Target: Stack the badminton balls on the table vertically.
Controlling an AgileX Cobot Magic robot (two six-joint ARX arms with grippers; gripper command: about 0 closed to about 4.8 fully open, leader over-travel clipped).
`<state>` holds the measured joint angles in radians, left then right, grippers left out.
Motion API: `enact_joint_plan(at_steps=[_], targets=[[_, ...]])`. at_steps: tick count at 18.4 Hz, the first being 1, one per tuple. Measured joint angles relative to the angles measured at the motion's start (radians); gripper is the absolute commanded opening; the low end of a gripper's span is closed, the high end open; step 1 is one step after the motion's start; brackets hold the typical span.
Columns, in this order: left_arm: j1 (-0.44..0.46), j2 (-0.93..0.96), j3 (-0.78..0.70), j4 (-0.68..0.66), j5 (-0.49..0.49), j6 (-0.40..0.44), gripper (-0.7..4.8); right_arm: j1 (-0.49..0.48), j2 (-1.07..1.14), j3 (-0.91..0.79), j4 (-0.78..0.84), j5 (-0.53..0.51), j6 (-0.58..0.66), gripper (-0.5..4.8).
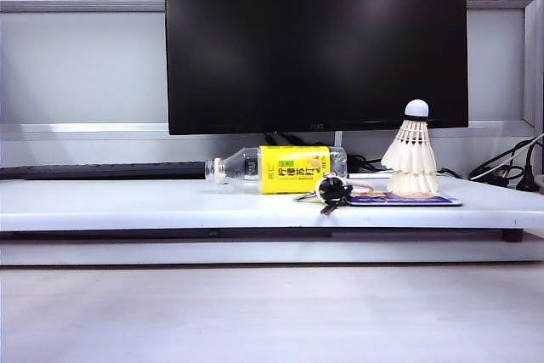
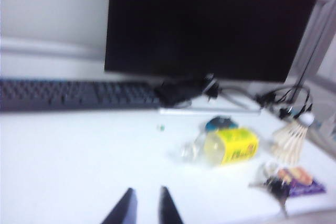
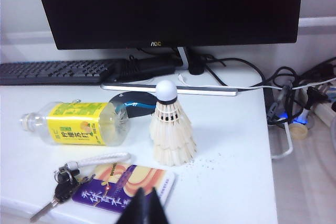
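Observation:
Two badminton balls [image 1: 412,155] stand nested one on the other, upright with one white cork tip on top, on the right part of the white table [image 1: 127,201]. The right wrist view shows the same stack [image 3: 170,135] beyond my right gripper [image 3: 147,191], which is shut on nothing and hangs over a purple card. In the left wrist view, which is blurred, the stack [image 2: 291,140] is far off to the side. My left gripper [image 2: 147,190] is over bare tabletop, open by a narrow gap and empty. Neither gripper shows in the exterior view.
A clear bottle with a yellow label [image 1: 280,167] lies on its side beside the stack. Keys [image 1: 330,190] and a purple card [image 1: 404,200] lie in front. A black monitor [image 1: 314,40] stands behind, a keyboard [image 3: 52,71] at the back, cables [image 3: 299,108] off the table's edge.

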<state>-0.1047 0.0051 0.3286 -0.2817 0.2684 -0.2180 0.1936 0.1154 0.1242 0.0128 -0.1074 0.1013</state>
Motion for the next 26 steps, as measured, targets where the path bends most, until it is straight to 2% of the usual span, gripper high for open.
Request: enact_joint_plan(at_steps=[1,5,11,16,21,26], targets=[[0.0,0.0,-0.022,-0.003,0.0,0.0,0.47,0.0,-0.006,-0.017,0.004,0.0,0.0,-0.01],[0.0,0.0,-0.087,0.016,0.0,0.0,0.47,0.0,-0.015,-0.093,0.005,0.0,-0.001,-0.01],[0.0,0.0,-0.178,0.145,0.0,-0.001,0.48,0.0,-0.015,-0.114,0.004,0.0,-0.076,-0.01],[0.0,0.0,-0.248,0.158,0.0,-0.001,0.48,0.0,-0.015,-0.114,0.002,0.003,-0.155,-0.01],[0.0,-0.001,-0.28,0.17,-0.048,-0.001,0.48,0.0,-0.015,-0.114,-0.055,0.056,-0.177,-0.01],[0.0,-0.001,-0.322,0.179,-0.071,-0.001,0.48,0.0,-0.015,-0.114,-0.131,0.067,-0.189,-0.01]])
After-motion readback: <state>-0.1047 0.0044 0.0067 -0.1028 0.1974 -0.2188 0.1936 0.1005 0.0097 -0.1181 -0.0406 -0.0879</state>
